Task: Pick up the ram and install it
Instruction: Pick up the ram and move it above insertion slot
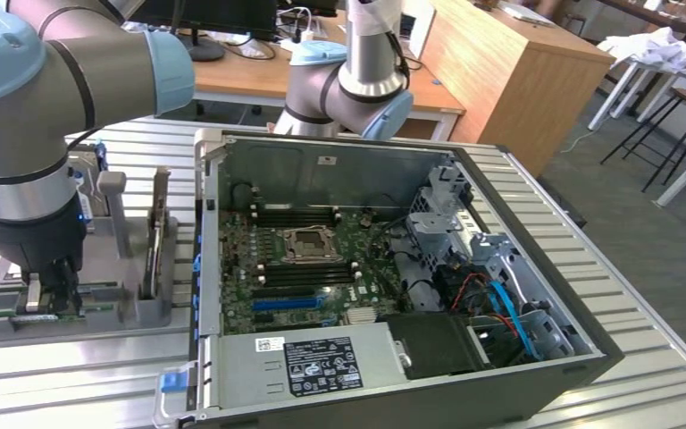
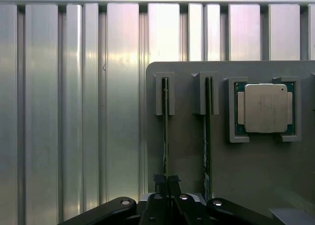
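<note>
The ram [image 2: 166,136] is a thin green stick standing on edge in a slot of the grey holder [image 2: 187,151]. My gripper [image 2: 166,183] is down over the middle of it, its dark fingers [image 2: 158,181] pinched shut on the stick's top edge. In the exterior view the gripper [image 1: 51,288] reaches down into the holder [image 1: 117,259] at that view's left, with the green ram [image 1: 28,315] showing below it. A second green stick [image 2: 206,141] stands in the neighbouring slot.
A square silver processor [image 2: 266,108] sits in the holder's pocket beside the sticks. The open computer case [image 1: 534,232] lies in the middle of the ribbed metal table [image 1: 629,268], its motherboard [image 1: 307,259] showing long black memory slots [image 1: 301,216]. A thin upright part [image 1: 157,237] stands in the holder.
</note>
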Robot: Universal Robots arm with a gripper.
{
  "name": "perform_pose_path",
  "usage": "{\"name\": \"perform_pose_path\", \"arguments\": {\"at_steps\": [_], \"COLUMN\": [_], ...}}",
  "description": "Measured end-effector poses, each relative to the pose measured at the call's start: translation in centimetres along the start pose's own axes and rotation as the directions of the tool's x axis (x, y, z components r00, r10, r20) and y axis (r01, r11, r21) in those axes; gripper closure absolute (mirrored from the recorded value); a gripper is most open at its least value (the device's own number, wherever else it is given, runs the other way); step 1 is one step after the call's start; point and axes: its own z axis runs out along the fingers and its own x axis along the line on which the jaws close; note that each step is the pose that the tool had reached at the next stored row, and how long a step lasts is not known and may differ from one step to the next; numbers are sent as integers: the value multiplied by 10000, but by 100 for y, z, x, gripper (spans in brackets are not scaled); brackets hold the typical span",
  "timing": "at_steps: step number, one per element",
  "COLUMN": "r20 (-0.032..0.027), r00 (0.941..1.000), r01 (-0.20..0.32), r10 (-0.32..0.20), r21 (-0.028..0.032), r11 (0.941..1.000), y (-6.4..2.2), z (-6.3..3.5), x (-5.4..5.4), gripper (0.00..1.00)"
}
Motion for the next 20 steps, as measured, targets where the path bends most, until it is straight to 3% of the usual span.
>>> {"name": "perform_pose_path", "arguments": {"at_steps": [20], "r20": [-38], "r00": [10000], "r01": [-1], "r10": [1], "r21": [0], "r11": [10000], "y": [0], "z": [-4], "x": [-26], "gripper": [88]}}
